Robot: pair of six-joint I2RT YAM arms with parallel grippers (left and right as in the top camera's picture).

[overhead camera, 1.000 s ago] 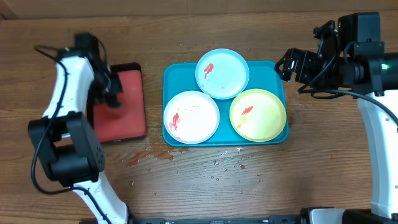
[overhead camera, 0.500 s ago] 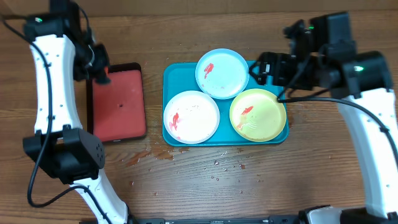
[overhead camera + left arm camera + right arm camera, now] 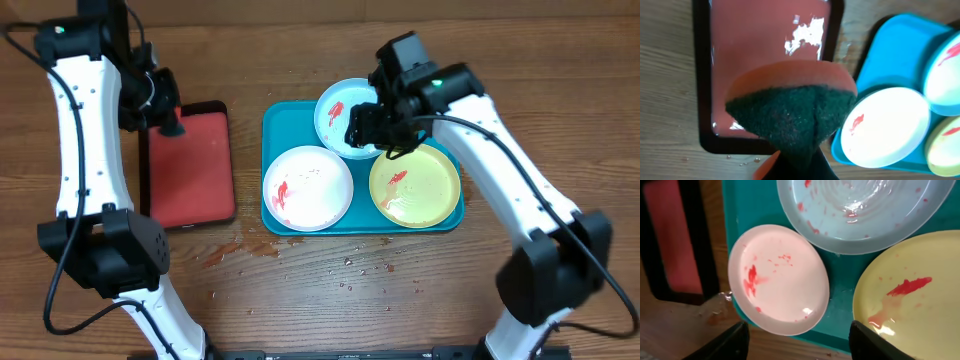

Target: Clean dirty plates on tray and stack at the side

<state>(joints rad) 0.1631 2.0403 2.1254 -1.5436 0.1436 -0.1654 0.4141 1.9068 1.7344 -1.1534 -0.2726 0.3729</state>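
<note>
The turquoise tray point(image 3: 282, 122) holds three plates with red smears: light blue point(image 3: 345, 100) at the back, pinkish-white point(image 3: 307, 188) front left, yellow-green point(image 3: 415, 190) front right. My right gripper point(image 3: 378, 128) hovers above the blue plate's right edge, where it meets the yellow-green one. In the right wrist view it point(image 3: 797, 345) is open and empty, with the pinkish-white plate point(image 3: 780, 280), the blue plate point(image 3: 865, 215) and the yellow-green plate point(image 3: 915, 295) below it. My left gripper point(image 3: 170, 122) is shut on an orange sponge point(image 3: 790, 107) with a dark green scouring face, held above the red tray.
A black-rimmed red tray point(image 3: 190, 165) lies left of the turquoise one; in the left wrist view its wet surface point(image 3: 765, 40) shines. Crumbs and droplets point(image 3: 350, 265) and a reddish wet patch point(image 3: 225, 252) mark the wood in front of the trays.
My right arm swung left from the table's right side to above the plates, its jaws narrowing somewhat. My left gripper lifted the sponge off the red tray toward its back left corner.
</note>
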